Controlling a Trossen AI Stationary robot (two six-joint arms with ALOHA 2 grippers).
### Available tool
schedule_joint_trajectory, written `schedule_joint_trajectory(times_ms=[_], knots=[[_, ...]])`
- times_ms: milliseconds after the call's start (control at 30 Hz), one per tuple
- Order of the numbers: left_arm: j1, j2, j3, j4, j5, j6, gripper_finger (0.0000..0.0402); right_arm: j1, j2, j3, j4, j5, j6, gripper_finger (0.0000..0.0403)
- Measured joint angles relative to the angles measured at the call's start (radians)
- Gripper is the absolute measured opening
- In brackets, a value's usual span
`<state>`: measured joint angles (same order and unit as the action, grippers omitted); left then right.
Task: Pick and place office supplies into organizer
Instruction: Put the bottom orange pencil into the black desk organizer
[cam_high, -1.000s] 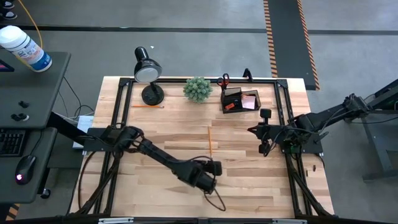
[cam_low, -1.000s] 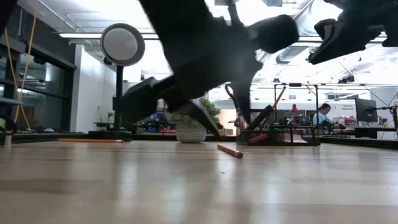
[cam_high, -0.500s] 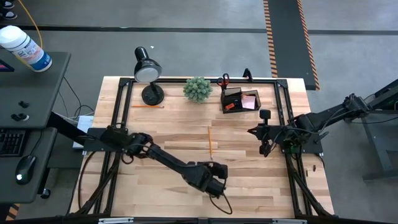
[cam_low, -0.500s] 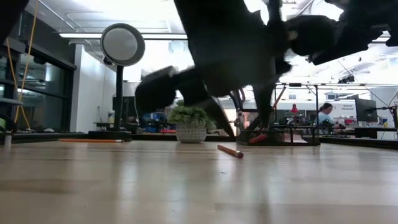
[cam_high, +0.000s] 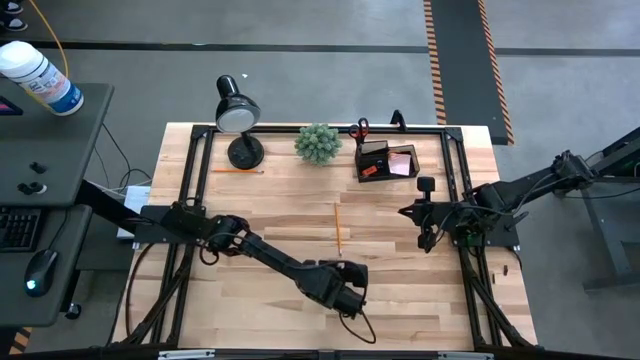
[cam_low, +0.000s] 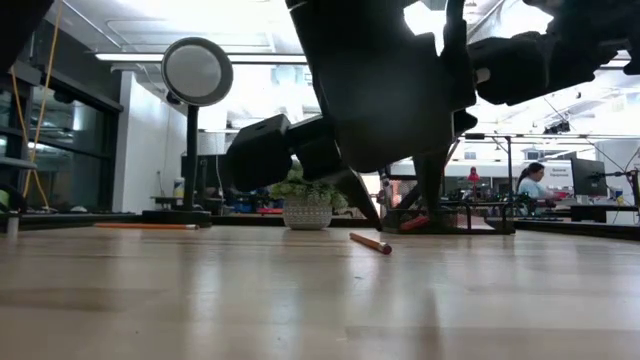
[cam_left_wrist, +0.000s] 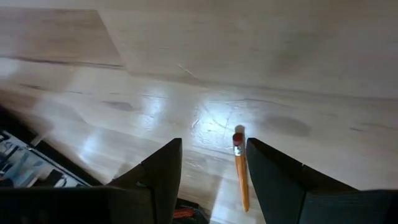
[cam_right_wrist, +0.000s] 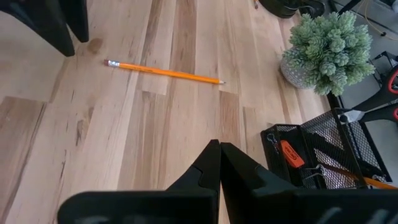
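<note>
An orange pencil (cam_high: 338, 228) lies flat on the wood at mid-table, its eraser end (cam_left_wrist: 237, 138) toward the near edge. My left gripper (cam_left_wrist: 214, 149) hovers open just near of that end (cam_high: 346, 268); in the left wrist view the eraser shows between the fingers, closer to one (cam_left_wrist: 273, 177). The black mesh organizer (cam_high: 385, 160) stands at the far edge with a pink pad (cam_high: 402, 163), red-handled scissors (cam_high: 361, 128) and a small red piece (cam_right_wrist: 289, 154) in it. My right gripper (cam_right_wrist: 219, 149) waits shut above the table's right side (cam_high: 405, 211).
A black desk lamp (cam_high: 237, 120) and a green plant ball (cam_high: 317, 142) stand along the far edge, left of the organizer. A second pencil (cam_high: 237, 171) lies by the lamp's base. Bare wood surrounds the middle pencil. A person (cam_low: 530, 182) sits far behind the table.
My left gripper has moved toward the table's right edge, low over the wood, and now stands at the pencil's eraser end; its fingers have stayed open. The pencil has not moved.
</note>
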<state>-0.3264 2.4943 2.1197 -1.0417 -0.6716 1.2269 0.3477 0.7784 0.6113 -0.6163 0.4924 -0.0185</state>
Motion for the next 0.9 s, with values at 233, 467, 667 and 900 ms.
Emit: schedule_joint_trajectory(times_ms=[233, 467, 667, 900], knots=[[0.013, 0.010, 0.000, -0.006, 0.008, 0.000, 0.0170, 0.000, 0.000, 0.000, 0.000, -0.003, 0.000, 0.0000], [0.020, 0.035, -0.002, -0.006, 0.018, 0.007, 0.0170, 0.000, 0.000, 0.000, 0.001, -0.007, 0.000, 0.0000], [0.025, 0.055, 0.002, -0.004, -0.003, 0.024, 0.0170, 0.000, 0.000, 0.000, 0.007, -0.010, 0.000, 0.0000], [0.039, 0.060, 0.002, -0.016, -0.040, 0.022, 0.0170, 0.000, 0.000, 0.000, 0.009, -0.013, 0.000, 0.0000]])
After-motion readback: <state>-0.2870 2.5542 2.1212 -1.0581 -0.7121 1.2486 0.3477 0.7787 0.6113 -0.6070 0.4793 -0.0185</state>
